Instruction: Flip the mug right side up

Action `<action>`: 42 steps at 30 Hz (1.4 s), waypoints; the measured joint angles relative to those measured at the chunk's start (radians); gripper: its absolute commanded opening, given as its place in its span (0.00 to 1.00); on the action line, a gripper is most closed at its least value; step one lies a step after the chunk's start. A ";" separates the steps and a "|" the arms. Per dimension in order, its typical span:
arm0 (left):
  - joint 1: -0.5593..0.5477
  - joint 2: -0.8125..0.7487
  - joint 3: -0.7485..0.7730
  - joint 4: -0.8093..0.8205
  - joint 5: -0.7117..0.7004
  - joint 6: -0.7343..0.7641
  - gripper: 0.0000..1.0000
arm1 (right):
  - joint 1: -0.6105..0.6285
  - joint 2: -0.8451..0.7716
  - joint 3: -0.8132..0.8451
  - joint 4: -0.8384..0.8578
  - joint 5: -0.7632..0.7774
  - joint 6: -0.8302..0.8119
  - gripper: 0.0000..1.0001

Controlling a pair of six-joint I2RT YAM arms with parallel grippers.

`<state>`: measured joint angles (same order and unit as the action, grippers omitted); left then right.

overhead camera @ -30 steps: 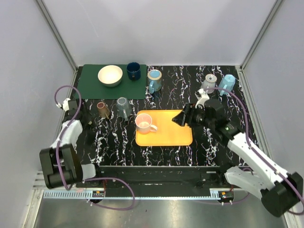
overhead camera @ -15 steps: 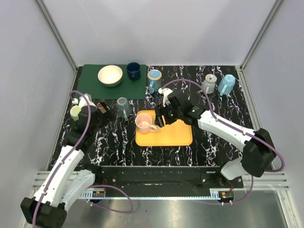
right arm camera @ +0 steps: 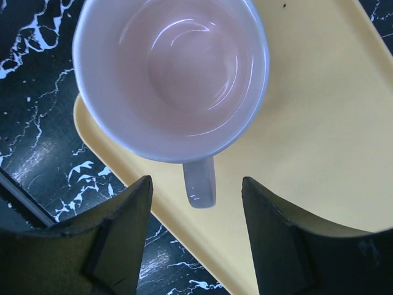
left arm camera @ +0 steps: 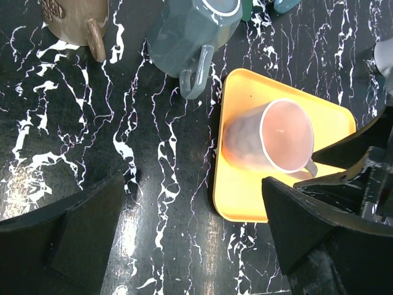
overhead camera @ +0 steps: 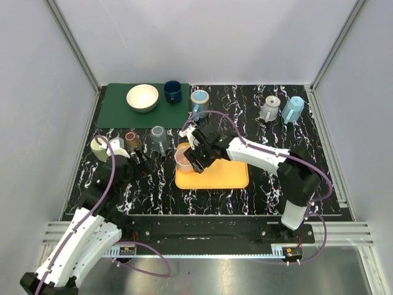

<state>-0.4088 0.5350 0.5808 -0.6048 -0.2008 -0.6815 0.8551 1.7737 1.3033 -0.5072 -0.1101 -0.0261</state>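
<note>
Right wrist view: pink mug [right arm camera: 172, 67] stands mouth-up on the yellow tray's [right arm camera: 319, 123] left end, right gripper [right arm camera: 195, 190] spread astride its handle, apparently not touching. Left gripper [left arm camera: 193, 190] gapes empty left of the tray; grey mug [left arm camera: 184, 34] and brown mug [left arm camera: 77, 18] sit beyond.

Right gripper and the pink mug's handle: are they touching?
Apart. The right wrist view shows bare yellow tray on both sides of the handle, inside the open right gripper.

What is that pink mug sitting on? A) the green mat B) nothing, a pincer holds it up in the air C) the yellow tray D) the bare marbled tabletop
C: the pink mug stands on the yellow tray, close to its far left corner.
</note>
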 measured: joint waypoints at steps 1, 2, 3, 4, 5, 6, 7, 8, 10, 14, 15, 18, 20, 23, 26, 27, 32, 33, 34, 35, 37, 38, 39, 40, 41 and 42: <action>0.000 -0.008 0.000 -0.001 0.000 0.002 0.96 | 0.001 0.010 0.000 -0.008 0.005 -0.003 0.65; 0.000 -0.013 0.002 -0.001 0.000 0.004 0.95 | 0.001 0.016 0.001 -0.013 0.011 -0.006 0.65; 0.000 -0.013 0.002 -0.001 0.000 0.006 0.95 | 0.002 0.023 0.003 -0.014 0.017 -0.008 0.64; 0.000 -0.011 0.002 -0.001 0.002 0.008 0.95 | 0.002 0.030 0.008 -0.015 0.021 -0.011 0.64; 0.000 -0.009 0.002 -0.001 0.005 0.010 0.95 | 0.002 0.038 0.015 -0.014 0.024 -0.013 0.63; 0.000 -0.008 0.002 0.000 0.008 0.011 0.95 | 0.002 0.044 0.022 -0.014 0.026 -0.015 0.63; 0.000 -0.007 0.002 -0.001 0.013 0.011 0.95 | 0.002 0.049 0.029 -0.014 0.031 -0.018 0.63; 0.000 -0.006 0.002 0.000 0.016 0.011 0.95 | 0.003 0.052 0.034 -0.013 0.038 -0.020 0.62; 0.000 -0.001 0.002 0.001 0.024 0.011 0.95 | 0.004 0.053 0.038 -0.011 0.042 -0.023 0.61; 0.000 0.007 0.002 0.003 0.033 0.012 0.95 | 0.005 0.061 0.052 -0.010 0.042 -0.031 0.52; 0.000 0.010 0.002 0.005 0.033 0.014 0.95 | 0.006 0.062 0.054 -0.011 0.042 -0.034 0.46; 0.000 0.013 0.002 0.006 0.033 0.015 0.95 | 0.008 0.066 0.059 -0.011 0.040 -0.041 0.33; 0.000 0.015 0.002 0.009 0.033 0.015 0.95 | 0.009 0.072 0.061 -0.010 0.041 -0.045 0.22; 0.000 0.017 0.001 0.009 0.034 0.016 0.94 | 0.011 0.076 0.062 -0.002 0.039 -0.045 0.16; 0.000 0.017 0.001 0.009 0.034 0.016 0.94 | 0.012 0.077 0.062 0.003 0.038 -0.043 0.07; 0.000 0.017 0.000 0.010 0.034 0.016 0.94 | 0.012 0.077 0.062 0.003 0.038 -0.043 0.04; 0.000 0.017 0.000 0.012 0.033 0.018 0.96 | 0.013 0.046 0.029 0.011 0.050 -0.019 0.00; 0.000 0.018 0.000 0.015 0.033 0.018 0.99 | 0.013 0.027 0.013 0.010 0.055 -0.010 0.00; 0.000 0.019 0.000 0.019 0.033 0.018 0.99 | 0.013 -0.008 -0.016 0.007 0.064 0.003 0.00; 0.000 0.019 -0.001 0.026 0.033 0.015 0.99 | 0.013 -0.050 -0.047 0.002 0.070 0.018 0.00; 0.000 0.018 -0.004 0.039 0.033 0.003 0.99 | 0.013 -0.149 -0.108 -0.009 0.089 0.053 0.00; 0.000 0.016 -0.010 0.055 0.035 -0.006 0.99 | 0.013 -0.214 -0.138 -0.018 0.097 0.074 0.00; 0.000 0.010 -0.020 0.076 0.039 -0.020 0.99 | 0.013 -0.282 -0.165 -0.021 0.108 0.097 0.00; 0.000 0.008 -0.028 0.091 0.046 -0.029 0.99 | 0.013 -0.341 -0.187 -0.021 0.116 0.118 0.00; 0.000 0.003 -0.040 0.113 0.058 -0.046 0.99 | 0.013 -0.409 -0.206 -0.023 0.123 0.140 0.00; 0.000 0.000 -0.053 0.137 0.072 -0.061 0.99 | 0.013 -0.460 -0.218 -0.021 0.130 0.160 0.00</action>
<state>-0.4088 0.5346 0.5282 -0.4675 -0.1291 -0.7425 0.8680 1.3140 1.0855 -0.5285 0.0196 0.1337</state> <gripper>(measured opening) 0.984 0.237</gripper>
